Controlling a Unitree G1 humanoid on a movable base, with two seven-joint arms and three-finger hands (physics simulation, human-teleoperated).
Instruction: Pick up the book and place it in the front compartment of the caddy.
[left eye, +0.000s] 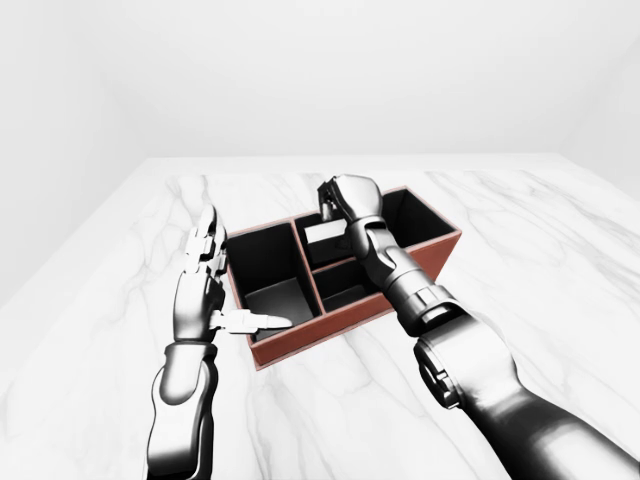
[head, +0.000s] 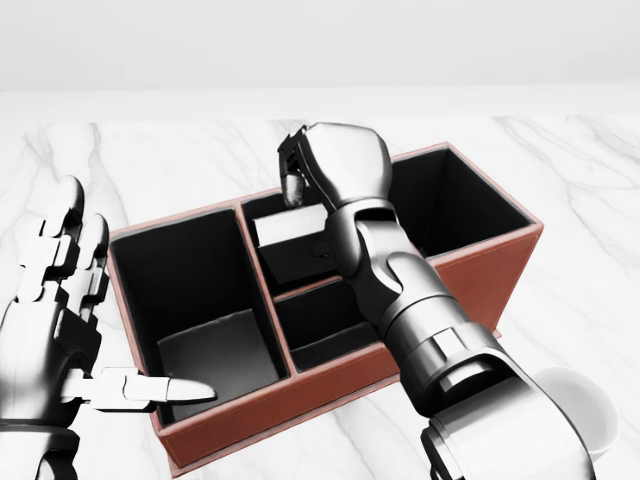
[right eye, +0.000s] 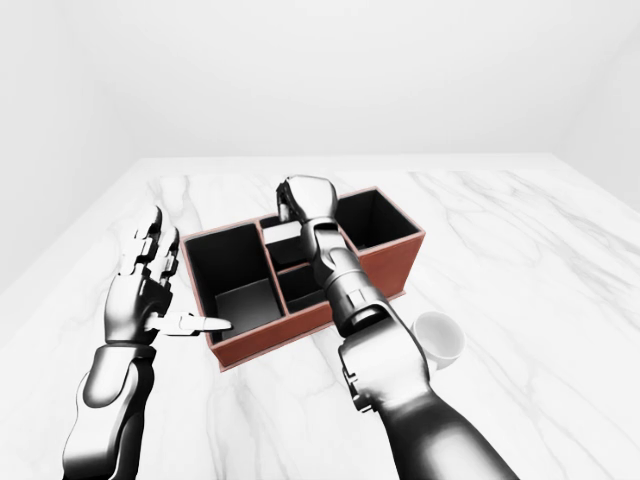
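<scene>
The red-brown caddy (head: 300, 385) stands on the white marble table (left eye: 560, 250), with one large black compartment at the left, two small ones in the middle and one at the right. The white-grey book (head: 288, 228) stands tilted in the upper middle compartment. My right hand (head: 295, 185) reaches over the caddy from the lower right, and its fingers curl down round the book's top edge. My left hand (head: 60, 300) is open and flat beside the caddy's left end. Its thumb points over the rim of the left compartment.
A white cup (right eye: 438, 338) stands on the table just to the right of my right forearm, near the caddy's right end. The table's edge runs along the left of the eye views, with white walls beyond it.
</scene>
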